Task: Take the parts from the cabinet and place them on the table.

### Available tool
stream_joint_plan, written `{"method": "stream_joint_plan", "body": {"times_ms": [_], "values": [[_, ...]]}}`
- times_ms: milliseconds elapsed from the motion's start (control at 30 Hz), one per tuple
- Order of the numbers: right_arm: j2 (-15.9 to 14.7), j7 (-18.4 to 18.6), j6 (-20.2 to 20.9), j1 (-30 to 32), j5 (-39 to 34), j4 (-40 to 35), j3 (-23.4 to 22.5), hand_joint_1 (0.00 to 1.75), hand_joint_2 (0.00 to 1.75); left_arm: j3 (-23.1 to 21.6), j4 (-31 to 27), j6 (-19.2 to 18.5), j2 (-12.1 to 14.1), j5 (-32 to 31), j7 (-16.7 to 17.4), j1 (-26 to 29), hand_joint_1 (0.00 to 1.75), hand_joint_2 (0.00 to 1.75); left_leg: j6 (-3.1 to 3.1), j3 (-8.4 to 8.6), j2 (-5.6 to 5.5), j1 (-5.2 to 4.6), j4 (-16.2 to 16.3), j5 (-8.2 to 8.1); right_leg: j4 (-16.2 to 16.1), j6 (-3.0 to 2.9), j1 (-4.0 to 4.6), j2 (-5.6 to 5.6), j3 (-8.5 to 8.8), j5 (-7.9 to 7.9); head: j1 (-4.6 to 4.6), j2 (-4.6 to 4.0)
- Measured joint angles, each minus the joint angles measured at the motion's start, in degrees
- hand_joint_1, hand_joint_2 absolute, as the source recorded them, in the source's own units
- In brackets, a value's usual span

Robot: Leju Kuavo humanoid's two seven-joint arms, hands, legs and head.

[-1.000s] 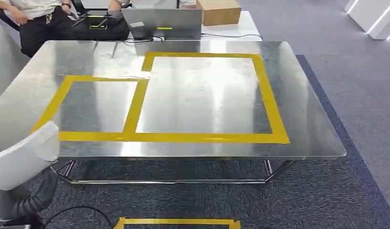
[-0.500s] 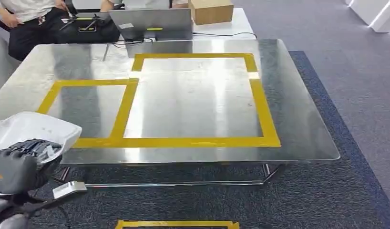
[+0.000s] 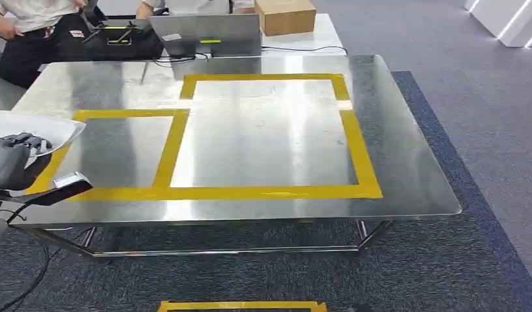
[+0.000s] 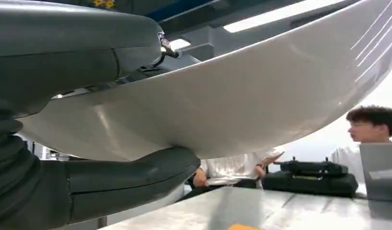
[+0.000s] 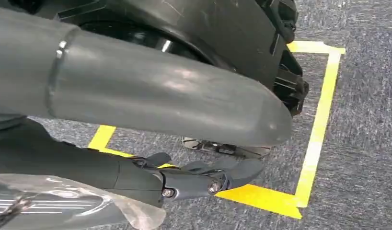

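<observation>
Head view: at the left edge of the frame, the left hand [image 3: 13, 162] holds a white curved part [image 3: 36, 127] over the left end of the shiny metal bench [image 3: 406, 162], dark fingers wrapped over the part's near rim. Yellow tape [image 3: 263, 192] marks two rectangles on the bench top. At the upper left of the frame a seated person [image 3: 36, 26] is beside a black case [image 3: 123, 39]; a cardboard box [image 3: 284, 14] sits at top centre.

Left wrist view: the white part [image 4: 261, 91] spans the frame, pinched between the thick thumb [image 4: 60, 52] and the darker fingers [image 4: 132, 179].

Right wrist view: the right hand [image 5: 199, 177] hangs above grey carpet [image 5: 366, 120] with a yellow taped square, its fingers stretched out, holding nothing.
</observation>
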Motion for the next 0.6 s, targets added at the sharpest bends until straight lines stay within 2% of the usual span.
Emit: {"method": "stream_joint_plan", "body": {"times_ms": [67, 200, 267, 367, 433, 600], "values": [[-0.1, 0.0, 0.4, -0.1, 0.3, 0.0, 0.1, 0.00, 0.00, -1.3, 4.0, -1.3, 0.1, -1.0, 0.9, -3.2, 1.75, 1.75, 0.02, -0.05, -0.06, 0.00, 0.0, 0.02, -0.1, 0.00, 0.02, -0.09, -0.03, 0.00, 0.02, 0.00], [-0.3, 0.0, 0.7, -0.4, 1.0, 0.0, 0.9, 0.00, 0.00, -5.0, 18.0, -2.3, -0.3, -4.4, 1.4, -13.7, 1.75, 1.75, 0.04, -0.06, -0.10, -0.01, 0.0, 0.04, -0.1, 0.03, 0.00, -0.14, -0.01, 0.06, 0.00, 0.00], [-0.3, 0.0, 0.7, -0.4, 1.3, 0.0, 1.3, 0.00, 0.00, -7.1, 25.2, -2.2, -1.5, -6.6, 2.6, -18.8, 1.75, 1.75, 0.05, -0.06, -0.08, -0.02, 0.0, 0.05, -0.1, 0.09, -0.01, -0.09, 0.00, 0.10, 0.02, 0.00], [-0.3, 0.2, 0.7, -0.4, 1.6, 0.1, 1.4, 0.00, 0.00, -9.4, 32.2, -2.2, -3.4, -7.9, 4.0, -23.2, 1.75, 1.75, 0.07, -0.07, -0.01, -0.05, 0.1, 0.05, -0.1, 0.10, -0.04, -0.02, -0.01, 0.12, 0.02, 0.00], [-0.3, 0.3, 0.7, -0.4, 1.7, 0.1, 1.4, 0.00, 0.00, -10.2, 34.8, -2.2, -4.2, -8.0, 4.2, -24.6, 1.75, 1.75, 0.08, -0.07, 0.04, -0.05, 0.1, 0.04, -0.1, 0.10, -0.04, 0.03, -0.01, 0.12, 0.04, 0.00], [-0.3, 0.3, 0.7, -0.4, 1.7, 0.1, 1.4, 0.00, 0.00, -10.2, 34.8, -2.2, -4.2, -8.0, 4.2, -24.6, 1.75, 1.75, 0.08, -0.07, 0.04, -0.05, 0.1, 0.04, -0.1, 0.10, -0.04, 0.03, -0.01, 0.12, 0.04, 0.00]]}}
